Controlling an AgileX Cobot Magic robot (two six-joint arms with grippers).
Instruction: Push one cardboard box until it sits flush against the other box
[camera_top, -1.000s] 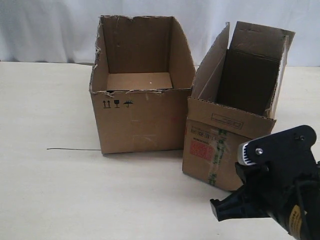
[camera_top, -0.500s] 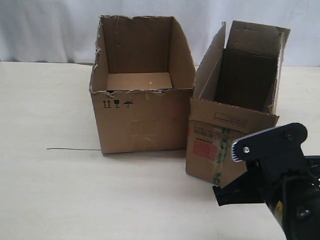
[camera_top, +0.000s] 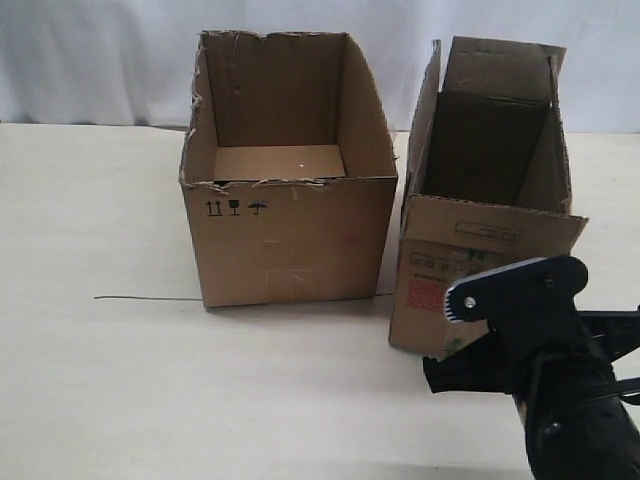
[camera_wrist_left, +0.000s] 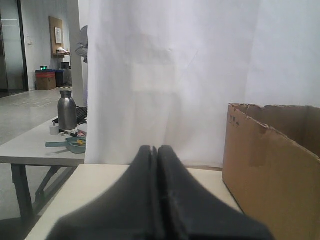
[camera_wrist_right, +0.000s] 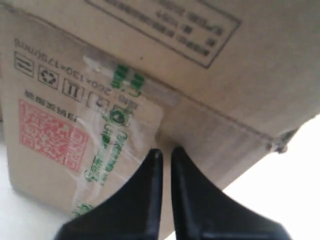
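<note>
Jaws pressed together, the right gripper leans on the cardboard box, which has swung squarer at three o'clock of the other box; nearly flush, I'd say.

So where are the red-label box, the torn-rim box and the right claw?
cardboard box (camera_top: 440, 262): exterior view, upper part of its front face.
other box (camera_top: 290, 240): exterior view, middle of its front face.
right gripper (camera_wrist_right: 166, 152): right wrist view, between its fingertips.
</note>
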